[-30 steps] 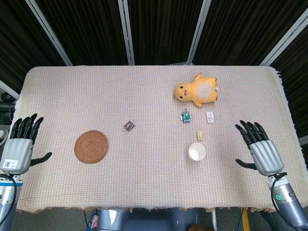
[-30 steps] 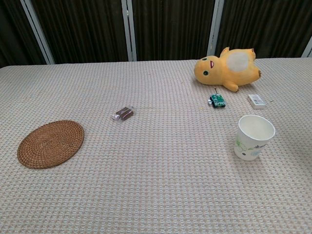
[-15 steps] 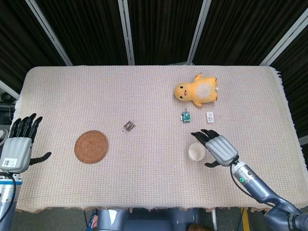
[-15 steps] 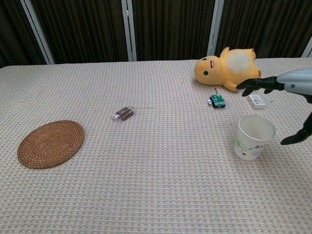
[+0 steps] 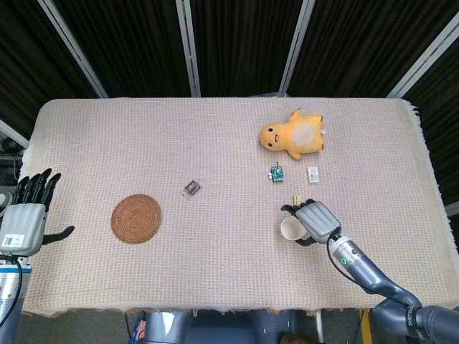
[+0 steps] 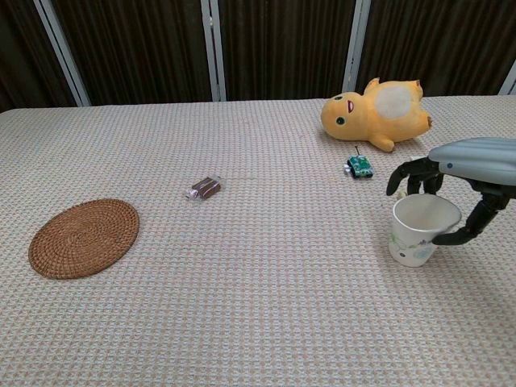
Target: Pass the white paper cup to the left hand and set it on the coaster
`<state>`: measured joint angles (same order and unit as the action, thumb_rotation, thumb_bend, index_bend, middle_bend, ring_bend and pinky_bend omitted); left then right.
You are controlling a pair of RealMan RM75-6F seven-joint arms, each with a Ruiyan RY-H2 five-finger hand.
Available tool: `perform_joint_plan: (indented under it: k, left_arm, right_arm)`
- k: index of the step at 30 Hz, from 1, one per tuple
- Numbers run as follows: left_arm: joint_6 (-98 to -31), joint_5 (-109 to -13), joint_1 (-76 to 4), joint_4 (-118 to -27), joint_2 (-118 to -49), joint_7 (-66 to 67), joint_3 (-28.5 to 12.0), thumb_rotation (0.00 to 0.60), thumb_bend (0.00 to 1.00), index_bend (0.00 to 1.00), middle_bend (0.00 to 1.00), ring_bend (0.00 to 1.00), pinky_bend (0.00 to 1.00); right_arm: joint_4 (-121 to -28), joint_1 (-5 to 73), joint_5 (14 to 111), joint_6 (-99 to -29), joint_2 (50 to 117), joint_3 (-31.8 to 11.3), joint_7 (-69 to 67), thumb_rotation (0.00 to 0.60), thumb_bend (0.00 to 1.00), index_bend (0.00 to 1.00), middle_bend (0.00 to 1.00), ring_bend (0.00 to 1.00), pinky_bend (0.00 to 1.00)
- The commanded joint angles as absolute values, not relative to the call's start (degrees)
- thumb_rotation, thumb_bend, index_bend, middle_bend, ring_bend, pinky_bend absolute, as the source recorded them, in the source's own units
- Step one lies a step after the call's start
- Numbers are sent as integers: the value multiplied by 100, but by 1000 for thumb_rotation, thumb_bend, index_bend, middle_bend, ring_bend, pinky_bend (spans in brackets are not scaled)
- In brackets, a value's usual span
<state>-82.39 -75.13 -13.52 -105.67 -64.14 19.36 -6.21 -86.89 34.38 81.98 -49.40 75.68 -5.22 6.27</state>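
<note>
Chest view, white paper cup [image 6: 415, 234] upright, mouth up, right robot hand [image 6: 451, 173] around rim

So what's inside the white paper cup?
Nothing shows inside the white paper cup: only its plain white inner wall and bottom. The right hand curls over its rim, covering part of the opening, but the bottom can be seen from above.

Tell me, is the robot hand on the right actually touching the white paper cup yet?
Cannot tell. In the chest view the right robot hand curls around the white paper cup, thumb by the rim, but neither contact nor a gap shows plainly; the head view is no clearer.
</note>
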Motion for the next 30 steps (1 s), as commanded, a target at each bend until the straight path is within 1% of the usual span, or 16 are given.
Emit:
perform_joint_plan:
  k: [1, 8, 12, 15, 17, 21, 25, 30]
  left_arm:
    - [-8230, -7516, -1354, -10569, -6413, 1936, -620, 600, 0, 0, 0, 0, 0]
    - [-8177, -7496, -1351, -10614, -6377, 1861, -628, 600, 0, 0, 0, 0, 0]
    - [-8129, -7475, -1355, -10627, -6340, 1787, -639, 600, 0, 0, 0, 0, 0]
    - [-8075, -7439, -1368, -10619, -6313, 1727, -657, 600, 0, 0, 0, 0, 0]
    - [-8045, -7420, -1376, -10607, -6301, 1693, -666, 600, 0, 0, 0, 0, 0]
    - [-7964, -7377, -1397, -10560, -6277, 1612, -681, 600, 0, 0, 0, 0, 0]
    - [-7900, -7319, -1413, -10512, -6262, 1554, -696, 600, 0, 0, 0, 0, 0]
    - [-7815, -7249, -1433, -10436, -6245, 1491, -707, 600, 0, 0, 0, 0, 0]
  right_arm:
    - [-8658, 3433, 8202, -4995, 7601, -515, 609, 600, 166, 277, 430, 415, 322]
    - [-8989, 3525, 8344, -5190, 7499, -632, 550, 600, 167, 270, 430, 414, 321]
    - [-9349, 3789, 8202, -5085, 7427, -914, 740, 600, 166, 265, 430, 414, 321]
    - [-9555, 4104, 7796, -4809, 7500, -1202, 992, 600, 166, 263, 430, 413, 321]
    - [-9608, 4320, 7479, -4609, 7603, -1363, 1144, 600, 166, 262, 430, 412, 321]
    - [-9401, 4876, 6713, -4335, 8080, -1639, 1716, 600, 169, 262, 428, 404, 321]
    - [-9124, 5204, 6161, -4276, 8566, -1702, 2057, 600, 172, 263, 423, 398, 322]
    - [-8787, 5493, 5755, -4284, 9083, -1596, 2436, 600, 172, 263, 422, 396, 321]
